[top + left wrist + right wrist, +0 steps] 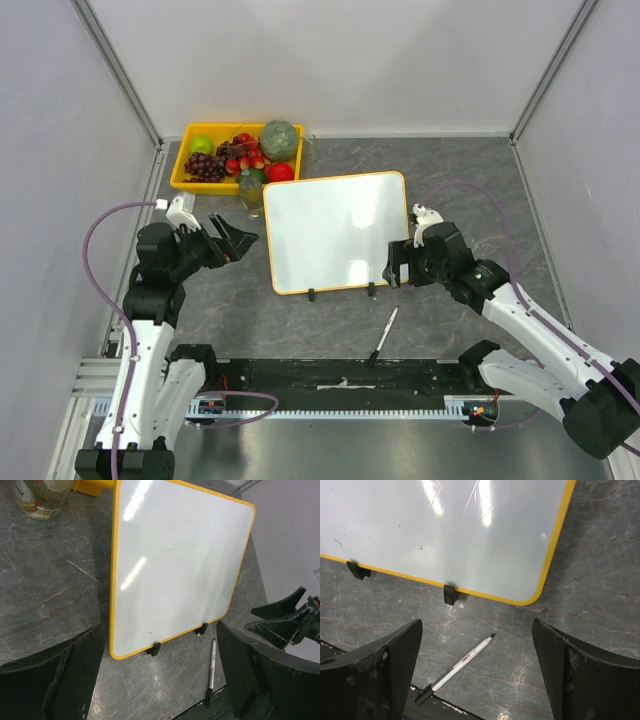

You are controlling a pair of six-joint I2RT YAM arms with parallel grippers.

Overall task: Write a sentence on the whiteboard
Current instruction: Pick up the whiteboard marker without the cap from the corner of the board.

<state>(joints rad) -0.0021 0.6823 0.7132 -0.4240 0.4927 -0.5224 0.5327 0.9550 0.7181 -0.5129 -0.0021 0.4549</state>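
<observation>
One whiteboard (338, 232) lies between the two grippers, with two black clips (451, 595) on its near edge. The left gripper (243, 243) and right gripper (400, 262) both gape wide and hold nothing. One marker (460, 666) lies near the right gripper, apart from the board.

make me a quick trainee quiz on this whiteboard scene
1. True or false: the flat white board with the orange-yellow frame carries a written sentence.
2. The slim white marker pen with a black end lies: A on the board, B on the grey marbled table, C in a gripper.
3. Fill in: the yellow plastic fruit tray sits beyond the board's far ____ corner.
Key: 1 false; 2 B; 3 left.
</observation>
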